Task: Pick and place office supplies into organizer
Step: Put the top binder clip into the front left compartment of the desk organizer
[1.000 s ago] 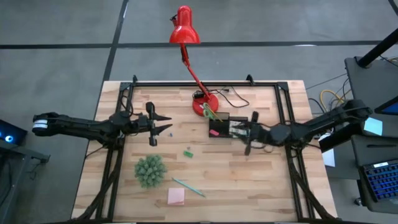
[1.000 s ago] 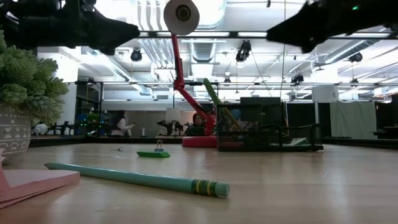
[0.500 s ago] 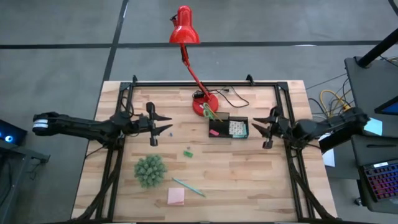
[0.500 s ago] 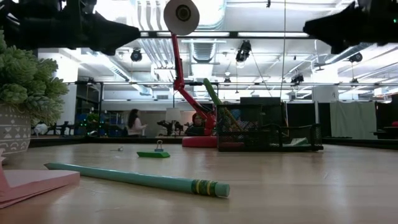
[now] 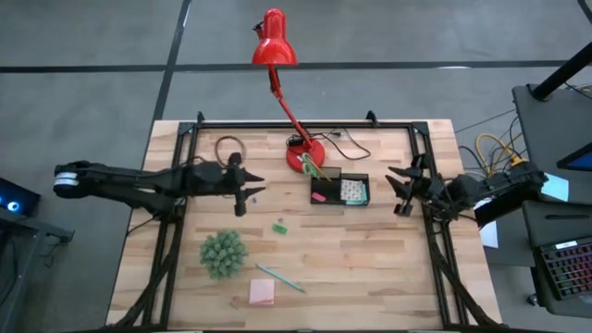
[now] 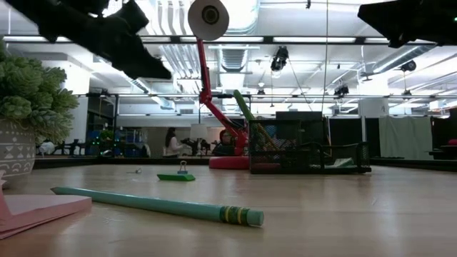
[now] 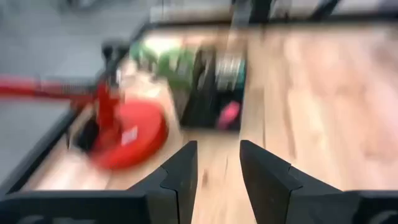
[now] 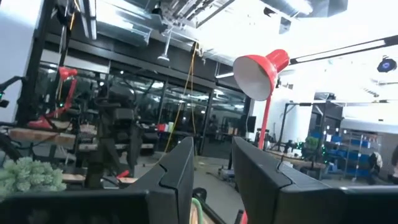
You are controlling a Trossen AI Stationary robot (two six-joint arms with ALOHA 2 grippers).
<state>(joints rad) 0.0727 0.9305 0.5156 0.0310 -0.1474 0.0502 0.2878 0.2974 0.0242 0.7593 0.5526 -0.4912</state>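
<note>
Now the right gripper [image 5: 403,185] has pulled away from the organizer [image 5: 339,190], fingers parted and empty, sticky pad left inside; left gripper [image 5: 242,185], parted too, is swinging toward the green piece [image 5: 279,228] just beyond it.

My high view looks straight down; my low view looks level across the table [image 5: 370,250]; both share the red lamp [image 5: 275,42].

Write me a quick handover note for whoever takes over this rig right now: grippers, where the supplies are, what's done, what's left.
Left gripper: open, empty, above the table left of the organizer.
Right gripper: open, empty, at the table's right edge.
Done: scissors, a pink piece and a light-blue pad sit in the organizer.
Left: teal pencil, pink pad, small green piece on the table.
</note>
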